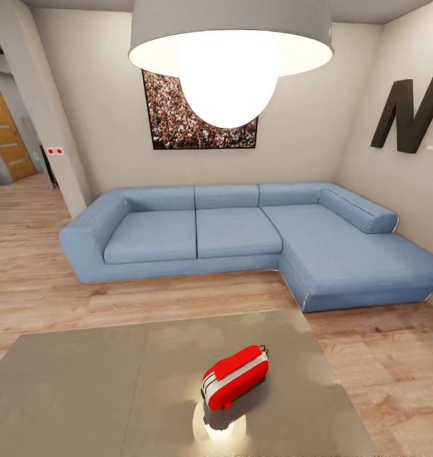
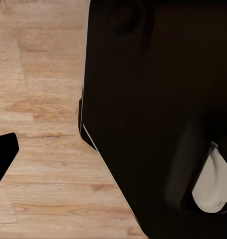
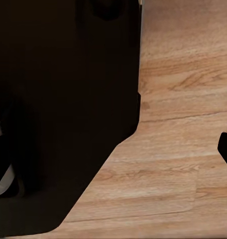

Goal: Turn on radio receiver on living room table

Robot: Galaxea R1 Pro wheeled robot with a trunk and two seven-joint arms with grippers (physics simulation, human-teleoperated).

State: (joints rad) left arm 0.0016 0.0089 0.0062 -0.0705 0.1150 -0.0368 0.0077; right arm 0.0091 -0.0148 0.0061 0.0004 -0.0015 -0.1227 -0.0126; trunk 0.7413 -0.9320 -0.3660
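Red radio receiver on table; grippers elsewhere.

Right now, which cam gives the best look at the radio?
The head view. The radio receiver sits whole and unobstructed on the grey table, toward its far side, with the blue sofa behind. Both wrist views look down at wood floor and the robot's dark body, with nothing of the radio.

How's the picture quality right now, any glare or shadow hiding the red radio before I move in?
Head view: the big dome pendant lamp is blown out white and mirrors as a bright spot on the glossy grey table, just in front of the small bright-red radio, which stays sharp and clear. Both wrist views: large unlit black shapes against light wood floor.
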